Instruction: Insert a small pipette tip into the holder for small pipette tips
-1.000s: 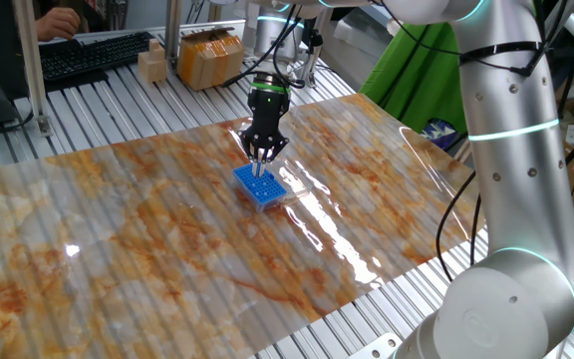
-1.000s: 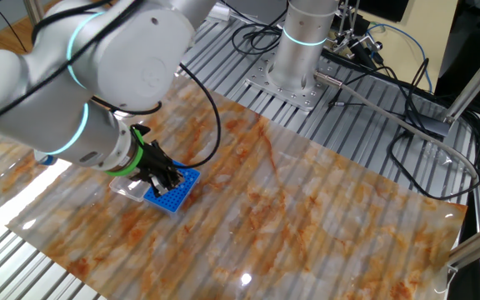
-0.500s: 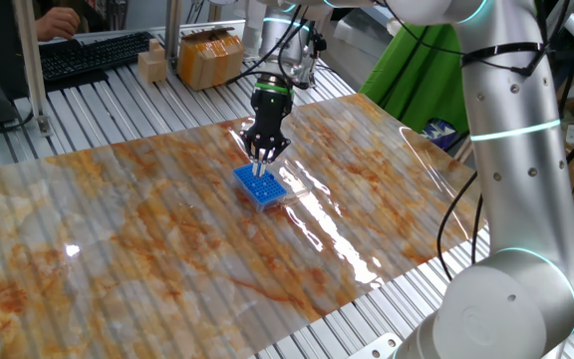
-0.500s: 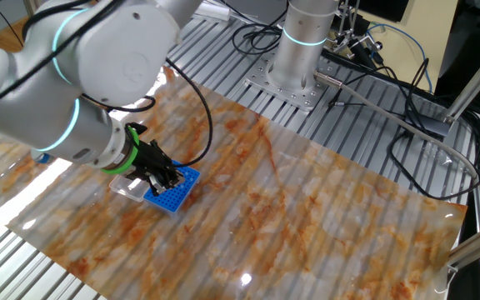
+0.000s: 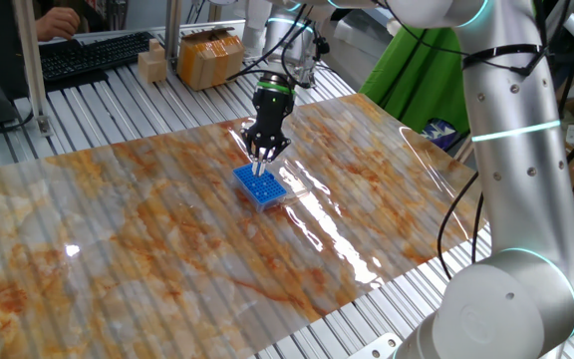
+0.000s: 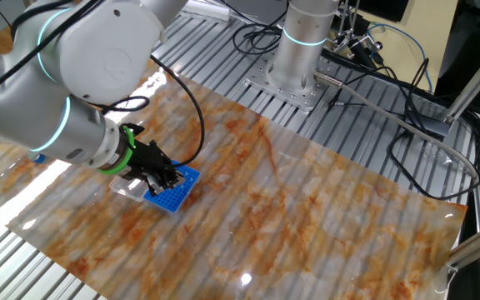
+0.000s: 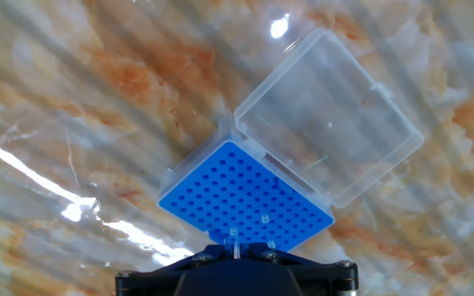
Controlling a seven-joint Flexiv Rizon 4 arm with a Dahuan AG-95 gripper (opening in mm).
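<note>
Jaws: pinching thin pipette tip (image 7: pixel 234 238) | holder (image 7: pixel 245 197): bright-blue, hole grid

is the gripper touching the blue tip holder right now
Cannot tell. In one fixed view the gripper sits just above the holder; the hand view hides its fingertips, so no view shows contact or gap.

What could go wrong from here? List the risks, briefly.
1. The gripper hangs just above the blue holder near its edge; the thin tip could miss its hole and bend or drop.
2. The holder looks light and unfixed on the glossy table, so a skewed push may slide or tilt it.
3. The open clear lid lies hinged alongside; a sideways drift might catch it.
</note>
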